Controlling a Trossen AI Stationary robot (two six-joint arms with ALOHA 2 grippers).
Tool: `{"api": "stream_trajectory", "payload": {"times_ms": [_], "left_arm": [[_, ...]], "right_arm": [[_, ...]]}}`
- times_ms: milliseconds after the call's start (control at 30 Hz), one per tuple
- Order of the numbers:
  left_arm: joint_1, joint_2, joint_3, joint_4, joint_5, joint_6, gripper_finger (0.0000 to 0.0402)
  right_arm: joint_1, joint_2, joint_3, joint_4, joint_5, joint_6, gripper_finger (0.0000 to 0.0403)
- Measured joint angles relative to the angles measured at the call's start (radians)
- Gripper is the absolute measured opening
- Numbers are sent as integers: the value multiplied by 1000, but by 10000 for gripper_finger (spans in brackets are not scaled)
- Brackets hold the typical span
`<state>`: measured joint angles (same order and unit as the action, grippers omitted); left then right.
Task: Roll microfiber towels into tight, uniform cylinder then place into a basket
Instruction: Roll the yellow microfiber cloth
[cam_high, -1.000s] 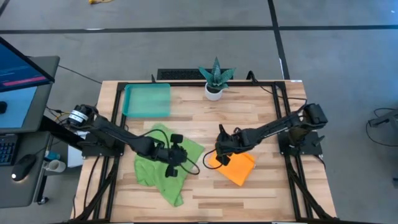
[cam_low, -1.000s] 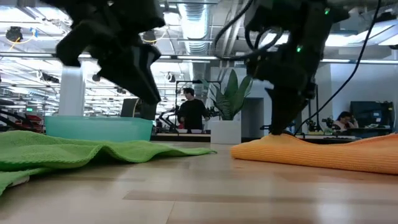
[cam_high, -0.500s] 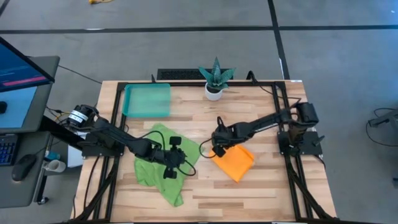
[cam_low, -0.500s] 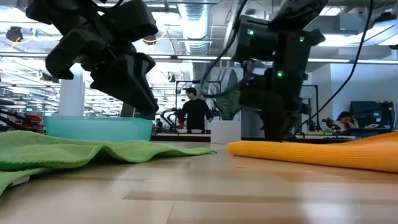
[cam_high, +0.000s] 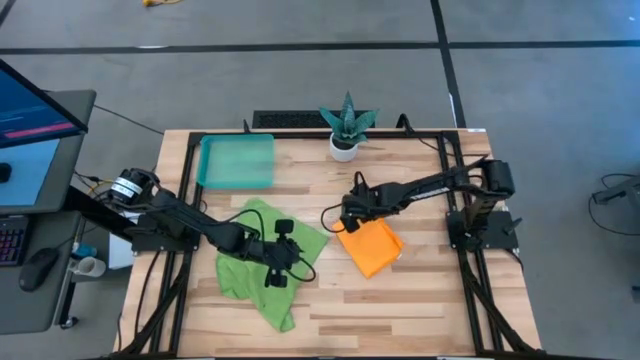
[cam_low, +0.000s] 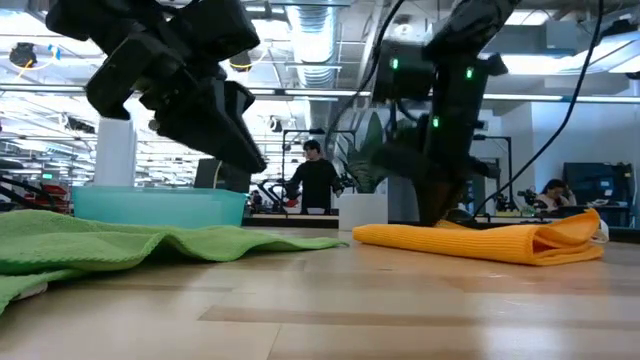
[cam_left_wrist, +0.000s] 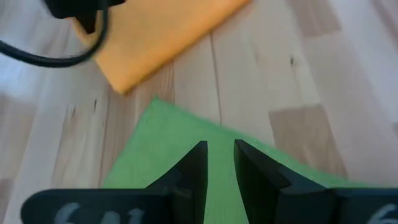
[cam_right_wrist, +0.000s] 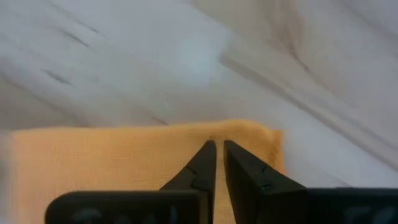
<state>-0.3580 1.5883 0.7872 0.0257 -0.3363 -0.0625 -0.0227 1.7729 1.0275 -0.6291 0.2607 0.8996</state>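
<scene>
Two towels lie below the basket (cam_high: 237, 162): the orange towel (cam_high: 369, 246) now doubled over, its edge pinched in the right gripper (cam_high: 349, 222), which has moved toward the basket. Narrowly parted and empty, the left gripper (cam_high: 283, 262) still hovers over the green towel (cam_high: 262, 262).

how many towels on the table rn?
2. The green towel lies spread and rumpled on the table's left half, under the left hand. The orange towel lies folded right of centre, with the right hand at its far corner. None in the basket.
</scene>
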Motion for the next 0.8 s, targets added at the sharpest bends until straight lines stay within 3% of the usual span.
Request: {"api": "stream_trajectory", "payload": {"times_ms": [167,333,567,800], "left_arm": [[6,0,-2,141,-1,79,70],[23,21,-9,321,-1,149,70],[74,131,-7,546,18,213,70],[137,288,85,614,118,204,70]], "right_arm": [[22,-94,0,-12,19,-31,54],[101,-226,-3,-79,148,-36,54],[254,-365,-44,-102,316,21,54],[339,-388,-46,-121,368,25,54]]}}
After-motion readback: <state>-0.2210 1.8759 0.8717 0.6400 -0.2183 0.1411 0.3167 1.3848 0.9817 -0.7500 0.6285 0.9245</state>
